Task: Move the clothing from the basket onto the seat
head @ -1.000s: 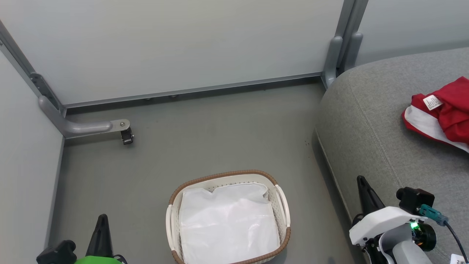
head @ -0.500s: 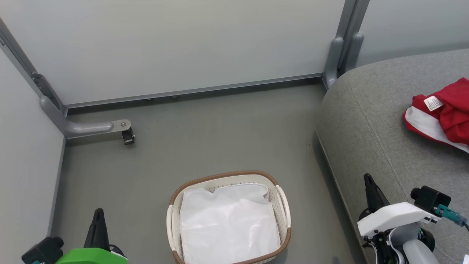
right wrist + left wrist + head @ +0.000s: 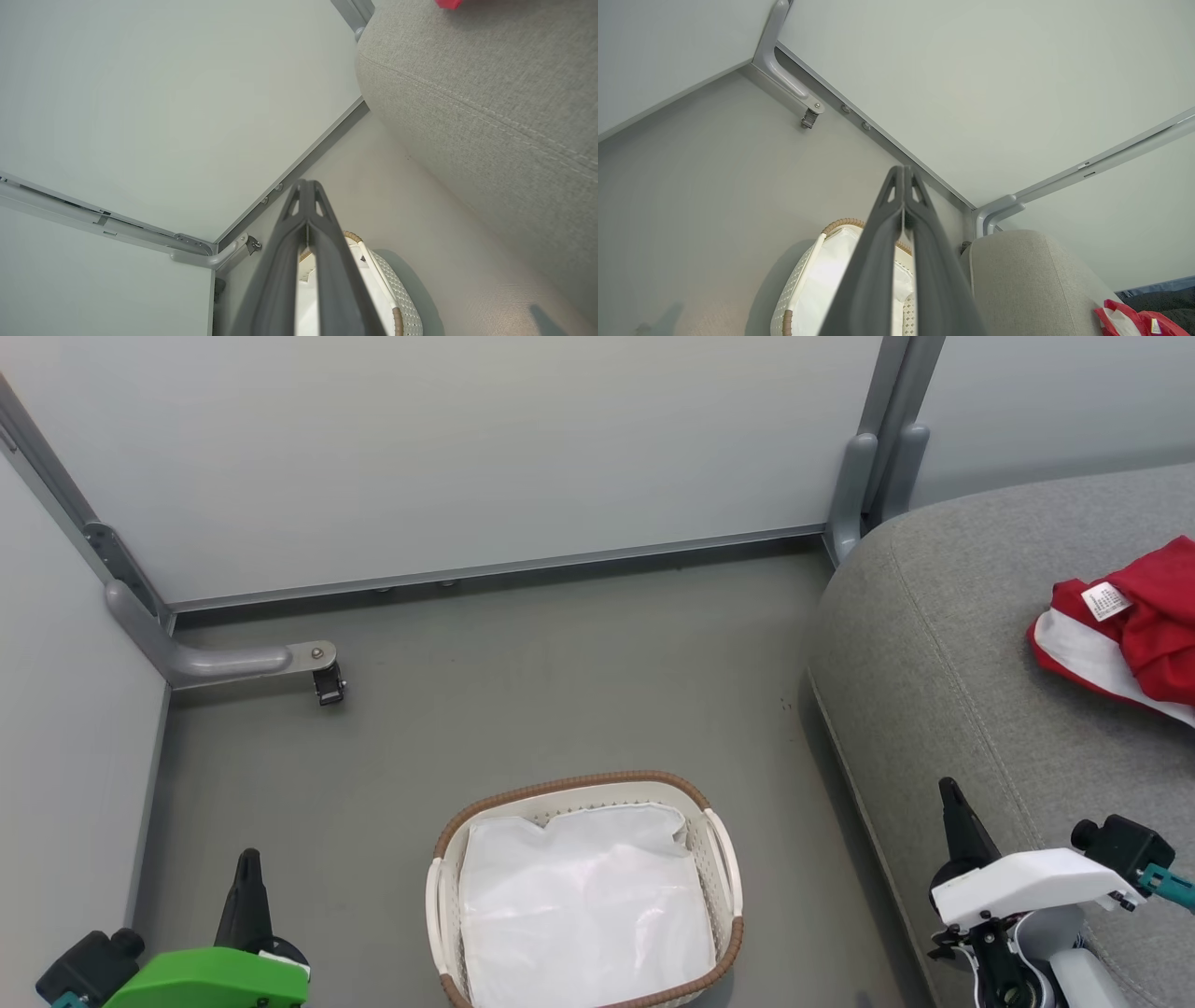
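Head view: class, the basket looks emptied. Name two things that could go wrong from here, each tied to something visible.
1. The basket holds only its white liner; another grab there would likely lift the liner by mistake.
2. The clothing on the seat runs past the picture's right edge, so whether it lies securely cannot be checked; it might slip off.

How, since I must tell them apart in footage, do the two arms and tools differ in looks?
The left tool has long dark tapering fingers on a bright green housing, black camera beside. The right tool has the same fingers, a white housing, a black camera with a teal plug.
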Controlling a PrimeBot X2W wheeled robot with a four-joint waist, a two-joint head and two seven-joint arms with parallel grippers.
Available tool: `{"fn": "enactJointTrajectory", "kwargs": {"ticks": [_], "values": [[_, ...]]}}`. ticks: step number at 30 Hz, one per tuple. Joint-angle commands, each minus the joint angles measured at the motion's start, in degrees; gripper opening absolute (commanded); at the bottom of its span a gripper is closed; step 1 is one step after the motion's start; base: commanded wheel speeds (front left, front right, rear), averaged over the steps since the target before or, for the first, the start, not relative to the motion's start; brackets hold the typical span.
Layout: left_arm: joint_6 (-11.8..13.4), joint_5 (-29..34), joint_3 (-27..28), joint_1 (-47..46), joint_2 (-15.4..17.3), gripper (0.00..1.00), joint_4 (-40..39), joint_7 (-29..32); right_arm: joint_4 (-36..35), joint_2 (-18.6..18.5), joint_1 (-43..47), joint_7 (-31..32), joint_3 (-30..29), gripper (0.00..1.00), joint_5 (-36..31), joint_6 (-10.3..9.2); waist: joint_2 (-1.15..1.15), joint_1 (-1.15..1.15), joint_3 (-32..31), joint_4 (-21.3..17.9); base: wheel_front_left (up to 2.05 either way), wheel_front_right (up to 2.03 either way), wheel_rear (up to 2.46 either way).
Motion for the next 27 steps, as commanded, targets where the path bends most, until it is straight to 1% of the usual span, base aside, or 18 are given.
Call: {"fn": "enactJointTrajectory", "kwargs": {"ticks": [1,27], "values": [[-0.1,-2.0,0.4,-1.8,0.0,0.0,-0.8,0.4,-1.1,-0.4,-0.2,0.4,-0.4,0.0,1.9,-0.01,0.0,0.0,0.0,0.0,0.0,0.0,0.0],[-0.1,-17.7,1.4,-3.7,-0.4,0.0,-1.9,4.8,-3.6,-0.5,0.7,4.8,-2.4,0.0,17.7,-0.03,0.0,0.0,-0.3,0.4,0.0,0.0,0.0]]}}
